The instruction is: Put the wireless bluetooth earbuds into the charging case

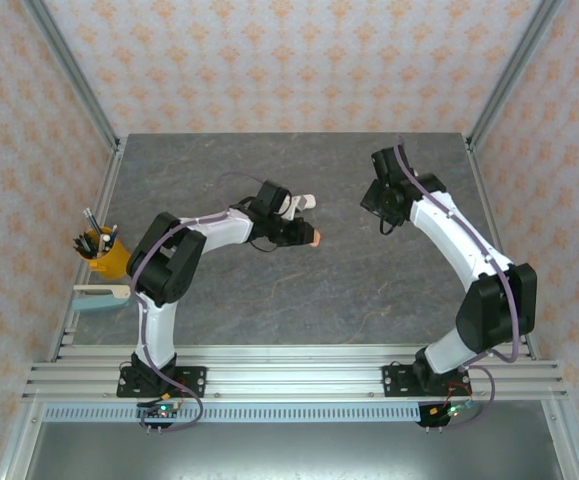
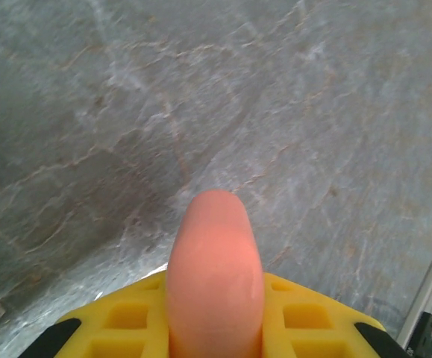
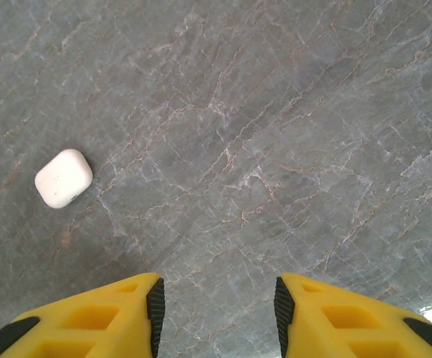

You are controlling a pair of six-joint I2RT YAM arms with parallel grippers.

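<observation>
My left gripper (image 2: 216, 328) is shut on a salmon pink pebble-shaped charging case (image 2: 216, 276), which sticks out forward between the yellow fingers (image 2: 309, 321). From above, the pink case (image 1: 314, 238) shows at the tip of the left gripper (image 1: 304, 235), held over the middle of the table. A white closed case (image 3: 63, 177) lies on the grey stone table, ahead and left of my right gripper (image 3: 217, 306), which is open with nothing between its jaws. From above, the white case (image 1: 304, 203) lies just behind the left gripper. The earbuds are out of view.
A yellow cup of pens (image 1: 104, 250) and a teal and white object (image 1: 99, 297) stand at the table's left edge. Metal frame posts (image 1: 497, 70) rise at the back corners. The right arm (image 1: 439, 225) reaches in from the right.
</observation>
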